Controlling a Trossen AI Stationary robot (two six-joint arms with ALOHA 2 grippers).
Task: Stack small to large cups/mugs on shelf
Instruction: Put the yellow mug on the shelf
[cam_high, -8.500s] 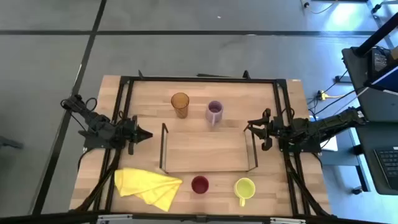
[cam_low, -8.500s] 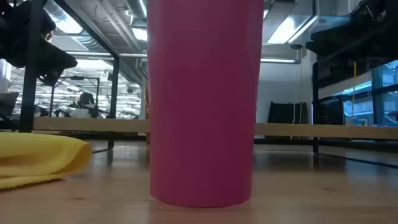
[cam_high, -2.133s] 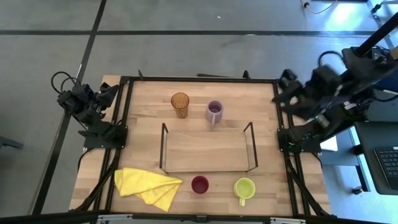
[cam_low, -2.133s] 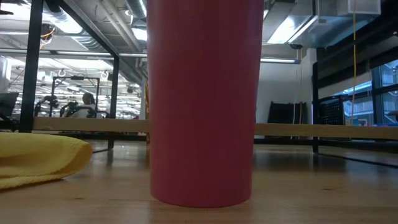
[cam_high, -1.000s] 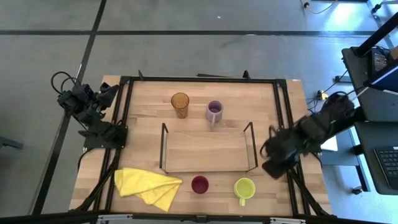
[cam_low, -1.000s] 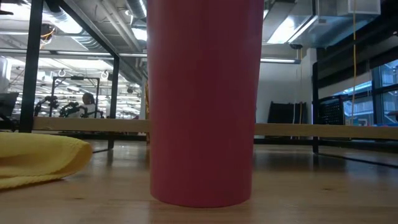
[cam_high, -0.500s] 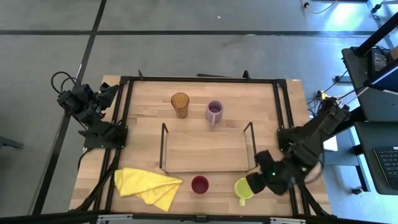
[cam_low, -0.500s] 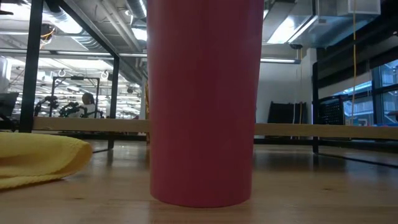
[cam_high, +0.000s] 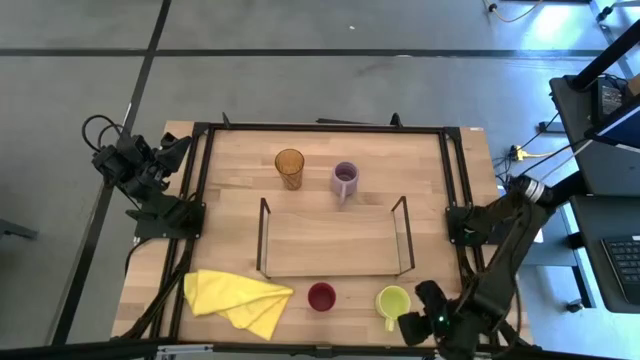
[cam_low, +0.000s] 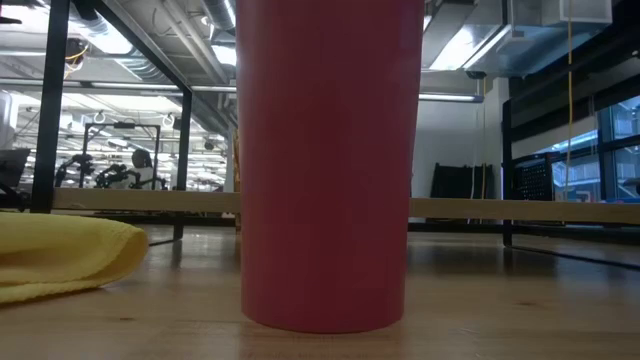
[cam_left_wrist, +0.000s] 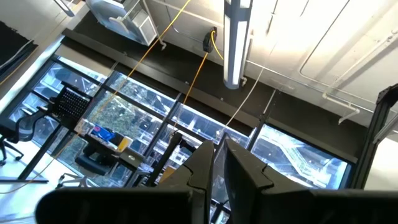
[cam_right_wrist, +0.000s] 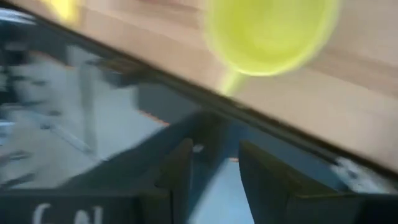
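Clearly the right pincer, fingers parted and empty, hovers off the desk edge beside the yellow-green mug; it should approach the rim from above.

Grey concrete floor with dark seams, long fluorescent ceiling light overhead, big windows, pretty bright workshop vibe.

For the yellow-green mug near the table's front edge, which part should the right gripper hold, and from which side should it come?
Probably the rim. The yellow-green mug stands upright with its mouth open, and its handle points to the table's front edge, so one finger could drop inside from above and one outside, on the wall away from the handle. The right gripper hangs past that front edge, fingers apart.
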